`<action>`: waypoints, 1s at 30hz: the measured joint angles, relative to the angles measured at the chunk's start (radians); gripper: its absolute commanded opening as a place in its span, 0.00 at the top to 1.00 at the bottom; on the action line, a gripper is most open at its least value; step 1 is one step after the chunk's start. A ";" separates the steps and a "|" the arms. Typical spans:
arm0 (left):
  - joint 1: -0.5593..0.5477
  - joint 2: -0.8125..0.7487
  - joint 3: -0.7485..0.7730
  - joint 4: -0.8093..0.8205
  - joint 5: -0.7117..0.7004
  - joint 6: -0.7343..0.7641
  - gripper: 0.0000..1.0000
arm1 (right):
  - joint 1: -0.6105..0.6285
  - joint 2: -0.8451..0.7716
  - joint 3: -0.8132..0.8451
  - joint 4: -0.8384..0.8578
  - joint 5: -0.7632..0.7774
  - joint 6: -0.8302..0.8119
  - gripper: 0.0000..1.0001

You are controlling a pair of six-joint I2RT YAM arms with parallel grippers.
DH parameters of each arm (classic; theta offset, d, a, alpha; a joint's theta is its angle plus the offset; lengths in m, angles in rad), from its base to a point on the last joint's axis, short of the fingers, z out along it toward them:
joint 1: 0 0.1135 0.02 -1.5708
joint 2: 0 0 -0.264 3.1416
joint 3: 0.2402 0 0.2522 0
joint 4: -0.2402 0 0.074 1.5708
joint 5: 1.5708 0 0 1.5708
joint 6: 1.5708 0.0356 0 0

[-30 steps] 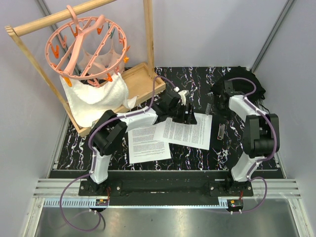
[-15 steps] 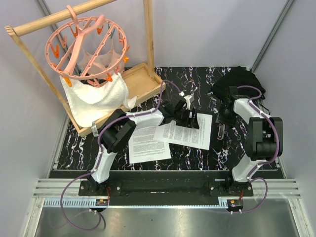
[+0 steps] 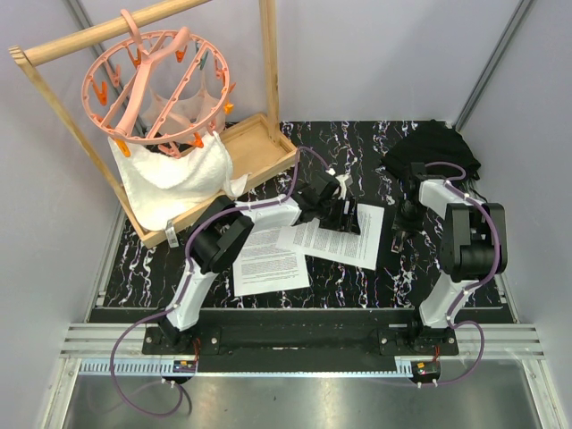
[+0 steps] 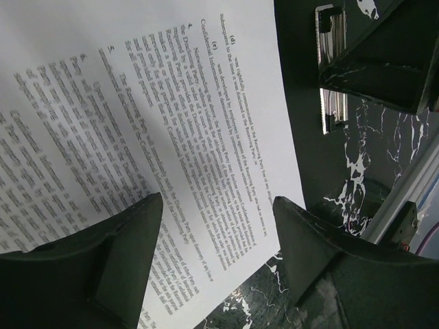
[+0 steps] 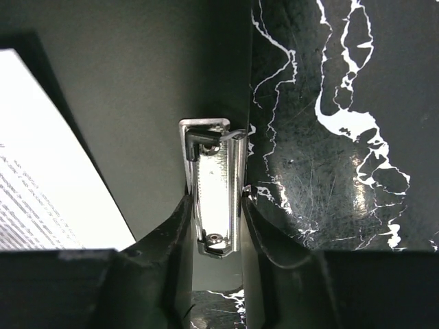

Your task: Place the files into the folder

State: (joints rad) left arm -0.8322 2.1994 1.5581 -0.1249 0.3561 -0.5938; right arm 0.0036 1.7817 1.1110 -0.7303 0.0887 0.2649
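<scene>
Look at the right end effector (image 5: 216, 205): it pinches the silver clip (image 5: 218, 184) at the folder (image 5: 137, 89) edge, a finger pressed on each side. Meanwhile the left end effector (image 4: 216, 202) hangs wide open just above the printed papers (image 4: 137, 103), spread across folder and counter (image 5: 329, 137).
</scene>
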 measured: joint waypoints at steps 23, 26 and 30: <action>0.005 0.057 0.077 -0.007 0.044 0.019 0.28 | -0.009 -0.078 -0.047 0.068 -0.127 -0.025 1.00; 0.004 0.063 0.083 -0.005 0.060 0.019 0.29 | -0.009 -0.094 -0.081 0.126 -0.218 -0.024 1.00; 0.004 0.068 0.088 -0.005 0.068 0.019 0.29 | -0.034 -0.092 -0.128 0.168 -0.330 -0.019 1.00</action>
State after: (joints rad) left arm -0.8284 2.2673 1.6459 -0.1299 0.4244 -0.5751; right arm -0.0299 1.6894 0.9833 -0.5625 -0.2417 0.2455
